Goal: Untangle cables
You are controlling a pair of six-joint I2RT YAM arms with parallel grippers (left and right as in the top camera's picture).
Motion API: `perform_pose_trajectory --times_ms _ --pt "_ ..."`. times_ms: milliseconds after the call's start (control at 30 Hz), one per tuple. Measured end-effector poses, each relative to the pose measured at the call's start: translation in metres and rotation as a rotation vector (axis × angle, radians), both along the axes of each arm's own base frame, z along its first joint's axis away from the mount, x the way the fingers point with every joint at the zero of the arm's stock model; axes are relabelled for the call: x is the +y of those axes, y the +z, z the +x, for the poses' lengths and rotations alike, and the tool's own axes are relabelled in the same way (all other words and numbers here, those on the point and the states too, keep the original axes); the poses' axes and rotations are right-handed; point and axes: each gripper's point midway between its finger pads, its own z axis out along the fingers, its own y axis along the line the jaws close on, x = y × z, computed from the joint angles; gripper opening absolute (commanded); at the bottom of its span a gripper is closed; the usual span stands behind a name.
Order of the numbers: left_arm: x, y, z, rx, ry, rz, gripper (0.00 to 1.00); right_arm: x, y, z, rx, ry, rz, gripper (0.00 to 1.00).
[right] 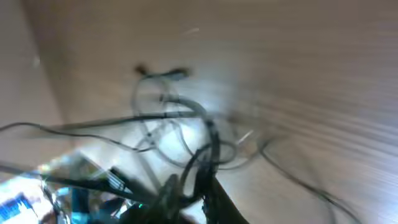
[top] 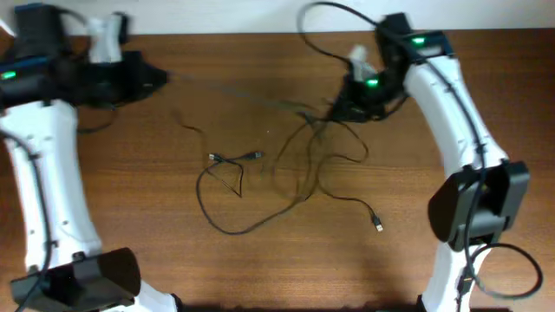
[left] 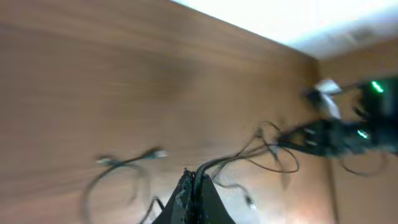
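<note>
Several thin black cables point(top: 303, 165) lie in loose loops on the wooden table point(top: 130, 191), with one plug point(top: 379, 225) at the front right and a connector pair point(top: 251, 156) in the middle. My left gripper point(top: 160, 80) is shut on a cable strand point(top: 234, 91) that runs taut to the right. The left wrist view shows its jaws point(left: 194, 180) pinching that strand point(left: 239, 155). My right gripper point(top: 336, 111) is shut on the clump's upper part. Its jaws point(right: 196, 186) hold several strands point(right: 186, 118) well above the table.
The white arm bodies stand at the front left point(top: 43, 199) and front right point(top: 468, 191). A thicker black arm cable point(top: 325, 39) arcs above the right gripper. The table's far edge meets a white wall point(top: 243, 13).
</note>
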Motion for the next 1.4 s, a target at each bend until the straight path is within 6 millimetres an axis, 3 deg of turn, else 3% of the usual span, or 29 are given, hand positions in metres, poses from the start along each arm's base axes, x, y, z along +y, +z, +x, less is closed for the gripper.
perform_pose_trajectory --times_ms 67,133,367,433,567,600,633,667,733,800,900,1000,1100,1167,1233,1267,1300,1333,1367,1400 --pt "0.051 -0.003 0.001 0.003 0.149 0.083 0.0 -0.069 -0.029 0.007 0.03 -0.084 -0.203 0.23" --pt "0.077 -0.001 -0.003 0.003 0.227 0.134 0.0 -0.107 -0.044 0.007 0.053 -0.117 -0.328 0.22" --pt "0.085 0.001 -0.005 0.002 0.26 0.198 0.0 -0.11 -0.048 0.002 0.049 -0.075 -0.42 0.22" --pt "0.088 0.016 -0.005 -0.033 0.275 0.225 0.0 -0.111 -0.048 0.001 0.049 -0.071 -0.422 0.22" --pt "0.105 0.121 -0.019 -0.294 0.394 0.394 0.0 -0.112 -0.048 0.0 0.053 -0.067 -0.428 0.23" --pt "0.109 0.158 -0.033 -0.393 0.451 0.455 0.0 -0.112 -0.048 0.0 0.052 -0.067 -0.429 0.22" --pt "0.114 0.18 -0.045 -0.446 0.501 0.499 0.0 -0.112 -0.048 0.0 0.053 -0.067 -0.429 0.23" --pt "0.119 0.198 -0.056 -0.491 0.554 0.533 0.0 -0.112 -0.048 0.0 0.053 -0.067 -0.429 0.22" --pt "0.133 0.209 -0.071 -0.499 0.64 0.568 0.0 -0.112 -0.048 0.0 0.053 -0.066 -0.429 0.22" --pt "0.169 0.196 -0.085 -0.405 0.791 0.595 0.0 -0.112 -0.048 -0.001 0.056 -0.066 -0.429 0.22" --pt "0.234 0.16 -0.098 -0.23 1.022 0.583 0.0 -0.112 -0.048 -0.003 0.063 -0.061 -0.43 0.22" --pt "0.302 0.111 -0.116 -0.043 1.218 0.544 0.0 -0.112 -0.049 -0.005 0.072 -0.059 -0.43 0.23" --pt "0.339 0.071 -0.128 0.087 1.332 0.476 0.0 -0.112 -0.049 -0.007 0.081 -0.057 -0.431 0.22" --pt "0.355 0.049 -0.133 0.154 1.367 0.452 0.0 -0.112 -0.048 -0.008 0.086 -0.055 -0.431 0.23" --pt "0.366 0.013 -0.129 0.247 1.37 0.421 0.0 -0.112 -0.048 -0.009 0.088 -0.055 -0.432 0.22" --pt "0.369 0.0 -0.126 0.272 1.363 0.415 0.1 -0.112 -0.048 -0.009 0.089 -0.056 -0.432 0.22" --pt "0.372 -0.023 -0.123 0.322 1.352 0.403 0.43 -0.112 -0.048 -0.009 0.089 -0.055 -0.432 0.23" --pt "0.376 -0.041 -0.12 0.357 1.343 0.398 0.82 -0.112 -0.048 -0.009 0.089 -0.055 -0.432 0.23" --pt "0.378 -0.057 -0.118 0.388 1.339 0.386 0.99 -0.112 -0.048 -0.009 0.089 -0.055 -0.432 0.23" --pt "0.378 -0.074 -0.117 0.419 1.329 0.374 1.0 -0.112 -0.048 -0.01 0.092 -0.054 -0.432 0.23"
